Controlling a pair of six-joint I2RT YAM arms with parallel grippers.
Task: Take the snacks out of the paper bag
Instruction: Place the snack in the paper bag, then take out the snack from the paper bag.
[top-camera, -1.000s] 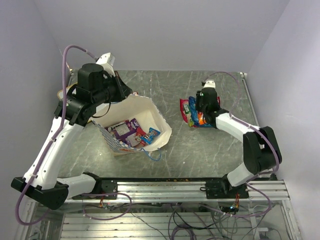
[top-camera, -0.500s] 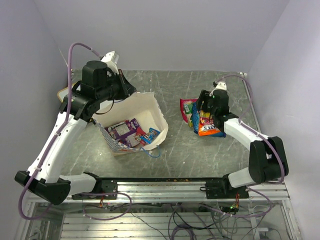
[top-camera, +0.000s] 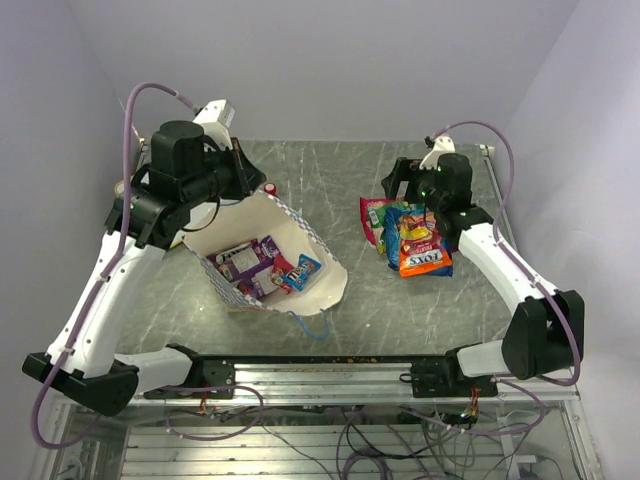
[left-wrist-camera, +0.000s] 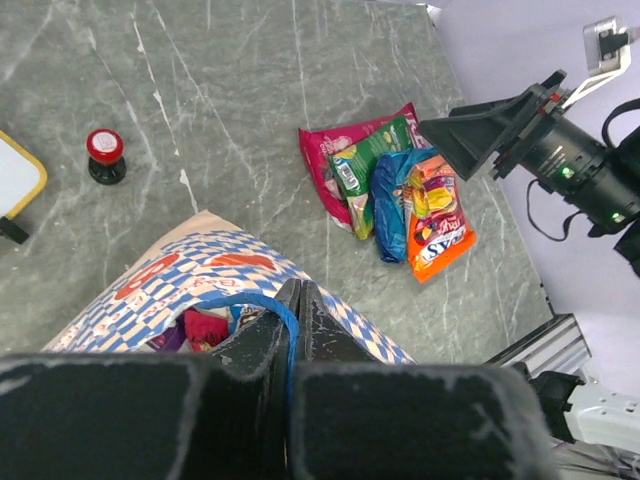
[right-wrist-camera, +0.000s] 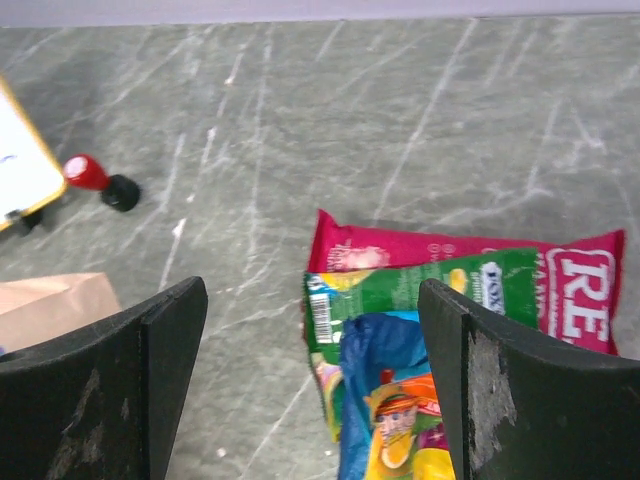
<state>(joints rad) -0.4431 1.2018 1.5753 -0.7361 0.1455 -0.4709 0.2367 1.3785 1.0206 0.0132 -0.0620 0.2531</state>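
Observation:
The paper bag (top-camera: 303, 236) lies tipped open at the left of the table, with purple and blue snacks (top-camera: 247, 262) inside. My left gripper (left-wrist-camera: 297, 292) is shut on the bag's blue cord handle (left-wrist-camera: 262, 300) and holds the rim up above the checked band (left-wrist-camera: 210, 262). To the right, pink (top-camera: 371, 213), green (right-wrist-camera: 420, 290) and blue-and-orange (top-camera: 420, 247) snacks lie overlapping on the table. My right gripper (right-wrist-camera: 312, 292) hangs open above their left ends with nothing between its fingers (right-wrist-camera: 500, 390).
A small red-capped bottle (left-wrist-camera: 104, 156) stands behind the bag. Beside it lies a white board with a yellow edge (left-wrist-camera: 14, 180). The metal rail (top-camera: 350, 372) runs along the near edge. Walls close in on the left, right and back.
My right gripper opened, released the blue-and-orange packet onto the pile and drew back upward. The left arm shifted a little, and the bag's mouth now gapes wider.

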